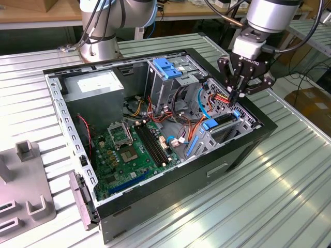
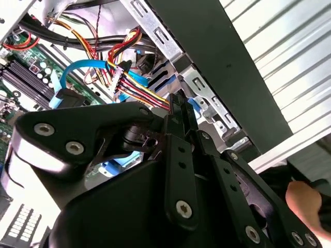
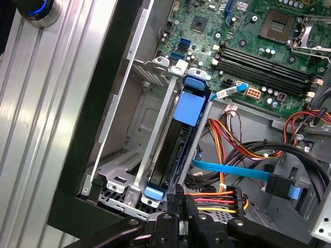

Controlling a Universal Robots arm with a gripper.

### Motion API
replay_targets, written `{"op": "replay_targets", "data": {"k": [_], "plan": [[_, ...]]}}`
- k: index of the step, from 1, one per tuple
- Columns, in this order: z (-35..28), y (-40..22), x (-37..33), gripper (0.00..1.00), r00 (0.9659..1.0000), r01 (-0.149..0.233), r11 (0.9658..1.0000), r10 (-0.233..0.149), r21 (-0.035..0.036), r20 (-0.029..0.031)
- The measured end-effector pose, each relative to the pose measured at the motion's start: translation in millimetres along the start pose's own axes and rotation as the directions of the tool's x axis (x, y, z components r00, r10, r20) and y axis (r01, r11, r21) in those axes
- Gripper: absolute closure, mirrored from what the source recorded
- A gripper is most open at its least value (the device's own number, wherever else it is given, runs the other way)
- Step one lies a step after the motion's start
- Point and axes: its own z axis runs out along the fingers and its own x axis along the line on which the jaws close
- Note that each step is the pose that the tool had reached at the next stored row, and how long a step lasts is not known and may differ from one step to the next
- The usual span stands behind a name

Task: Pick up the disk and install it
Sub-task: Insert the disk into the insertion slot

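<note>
Hanging over the computer case (image 1: 170,188), your pincer (image 1: 234,94) is nearly closed, tips slightly apart, at the end of the disk (image 3: 176,150), seated on edge in the drive bay (image 3: 124,129).

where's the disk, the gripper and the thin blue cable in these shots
the disk (image 3: 177,142): first wrist view, its dark body in the bay
the gripper (image 1: 234,96): exterior view, at the upper right
the thin blue cable (image 3: 232,170): first wrist view, mid-run of its flat band
</note>
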Motion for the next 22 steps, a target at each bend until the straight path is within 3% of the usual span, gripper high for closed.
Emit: {"op": "replay_targets", "data": {"k": [5,8,11,13,15,19,21,22], "plan": [[0.0,0.0,0.0,0.84,0.9983,-0.057,0.9983,0.057,-0.0076,-0.0042],[0.0,0.0,0.0,0.84,0.9949,-0.101,0.9948,0.100,-0.0127,-0.0060],[0.0,0.0,0.0,0.84,0.9895,-0.144,0.9894,0.144,-0.0178,-0.0084],[0.0,0.0,0.0,0.84,0.9837,-0.180,0.9835,0.180,-0.0219,-0.0103],[0.0,0.0,0.0,0.84,0.9758,-0.219,0.9755,0.218,-0.0263,-0.0125],[0.7,0.0,-0.1,0.84,0.9676,-0.252,0.9672,0.252,-0.0292,-0.0144],[1.1,0.2,-0.1,0.84,0.9667,-0.256,0.9663,0.256,-0.0256,-0.0119],[1.6,0.8,-0.3,0.84,0.9664,-0.257,0.9661,0.257,-0.0228,-0.0037]]}}
